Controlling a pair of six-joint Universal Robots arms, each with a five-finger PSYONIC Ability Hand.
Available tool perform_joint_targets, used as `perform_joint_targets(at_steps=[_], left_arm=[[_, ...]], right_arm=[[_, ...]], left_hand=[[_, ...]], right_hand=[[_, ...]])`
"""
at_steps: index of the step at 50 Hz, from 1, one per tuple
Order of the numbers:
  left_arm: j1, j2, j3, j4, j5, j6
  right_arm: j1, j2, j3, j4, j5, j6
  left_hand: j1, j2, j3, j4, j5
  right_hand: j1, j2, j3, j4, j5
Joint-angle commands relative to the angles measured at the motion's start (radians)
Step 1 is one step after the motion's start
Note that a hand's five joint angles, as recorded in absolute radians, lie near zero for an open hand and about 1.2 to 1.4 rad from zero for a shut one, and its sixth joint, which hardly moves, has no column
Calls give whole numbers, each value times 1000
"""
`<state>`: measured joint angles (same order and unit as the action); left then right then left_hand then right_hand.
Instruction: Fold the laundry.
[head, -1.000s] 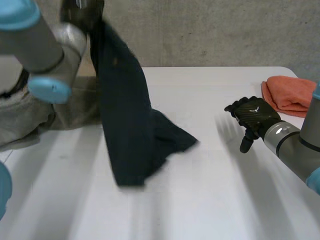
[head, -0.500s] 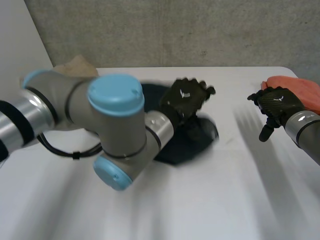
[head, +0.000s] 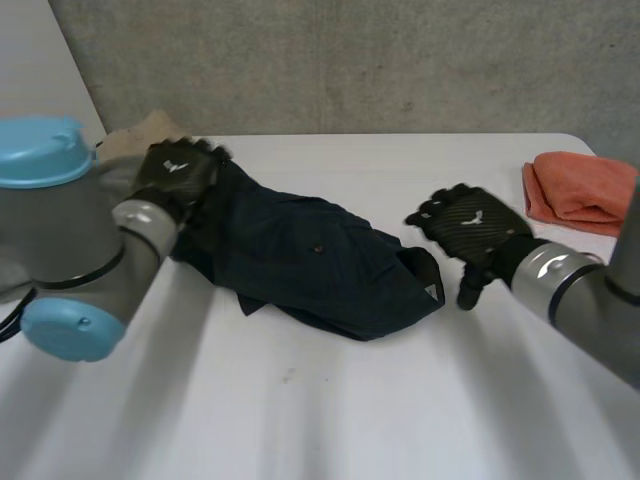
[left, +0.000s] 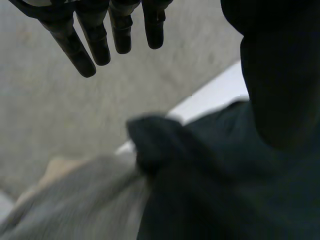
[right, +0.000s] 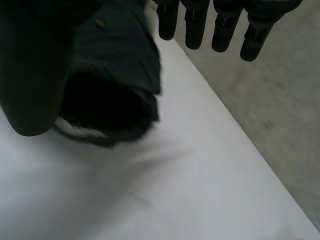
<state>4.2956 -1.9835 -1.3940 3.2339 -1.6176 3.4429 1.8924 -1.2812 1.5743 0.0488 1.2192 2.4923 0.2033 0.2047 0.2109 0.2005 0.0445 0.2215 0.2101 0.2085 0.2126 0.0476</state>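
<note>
- Fingers (left: 121, 30) of the left hand (head: 178, 172) are held straight and spread, with nothing gripped; the bunched far end of the dark garment (head: 310, 255) lies beneath the palm.
- Fingers (right: 195, 27) of the right hand (head: 472, 230) are likewise extended and empty, poised just beside the garment's open end, where a pale strip (right: 82, 131) is seen.
- The garment is laid rumpled on the white table (head: 400, 400), between the two hands; a grey cloth (left: 75, 205) lies just beside it by the left hand, and a folded orange cloth (head: 575, 190) is set well apart.
- Flattening is taken to be the step in hand: each end should be pinched at its edge and drawn outward along the garment's length, so that creases are removed before any fold is made.
- The long axis is judged to run slantwise, from the far left end to the nearer right end, with the open end pointed at the right hand.
</note>
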Motion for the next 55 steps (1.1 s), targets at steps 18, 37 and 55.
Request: perform_joint_targets(at_steps=[18, 37, 55], left_arm=[[145, -262, 127, -13, 281, 35], [44, -86, 113, -94, 131, 47], [-5, -218, 420, -132, 163, 59]], right_arm=[[226, 295, -272, 5, 252, 145], [-68, -43, 70, 381, 113, -445], [-39, 97, -407, 253, 53, 272]], left_hand=[[-25, -26, -33, -22, -41], [43, 41, 35, 45, 27], [-7, -9, -15, -5, -23]], right_hand=[[1175, 1186, 1188, 1184, 1174], [1151, 1162, 1164, 1160, 1150], [-3, 8, 10, 6, -4]])
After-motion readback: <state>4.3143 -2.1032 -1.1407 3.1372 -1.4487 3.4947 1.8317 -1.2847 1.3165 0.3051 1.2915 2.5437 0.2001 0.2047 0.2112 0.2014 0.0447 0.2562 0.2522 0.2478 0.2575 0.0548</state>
